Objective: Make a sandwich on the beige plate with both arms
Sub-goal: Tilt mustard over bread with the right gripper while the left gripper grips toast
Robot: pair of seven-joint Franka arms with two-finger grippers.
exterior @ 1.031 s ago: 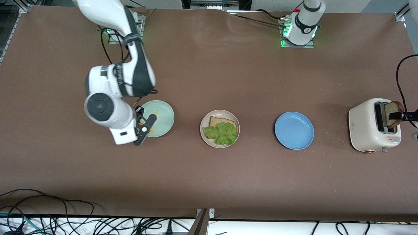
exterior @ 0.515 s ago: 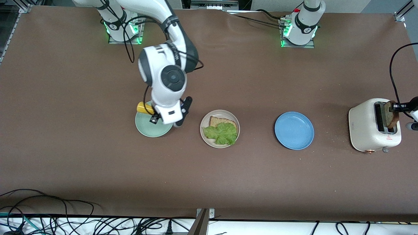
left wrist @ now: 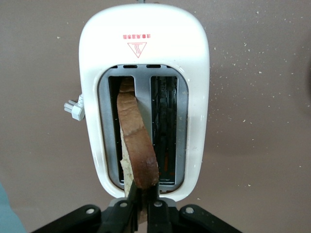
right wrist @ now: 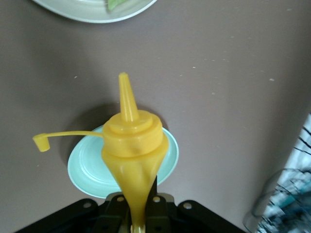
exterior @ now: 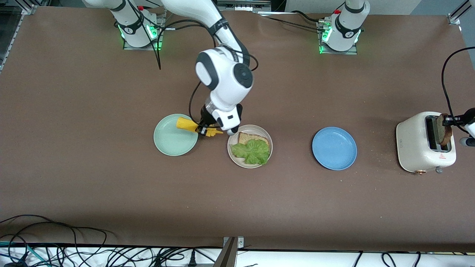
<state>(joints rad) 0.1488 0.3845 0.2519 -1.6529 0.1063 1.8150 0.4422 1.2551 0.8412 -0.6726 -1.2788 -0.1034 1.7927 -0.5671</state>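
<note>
Bread (exterior: 253, 138) and a ruffled lettuce leaf (exterior: 251, 151) lie on the beige plate (exterior: 232, 142) at mid-counter (exterior: 237, 193), the leaf covering most of the slice. The right hand (exterior: 203, 129) hangs over the gap between that plate and the mint-green plate (exterior: 170, 141), clamped on a yellow squeeze bottle (exterior: 187, 125) held sideways, its nozzle pointing toward the beige plate and its cap dangling on a strap. At the left arm's end of the counter, the left hand (exterior: 449, 120) hovers above a cream toaster (exterior: 413, 144), pinching a second slice (left wrist: 138, 145) that stands partly in one slot. A blue plate (exterior: 334, 148) sits between toaster and beige plate.
</note>
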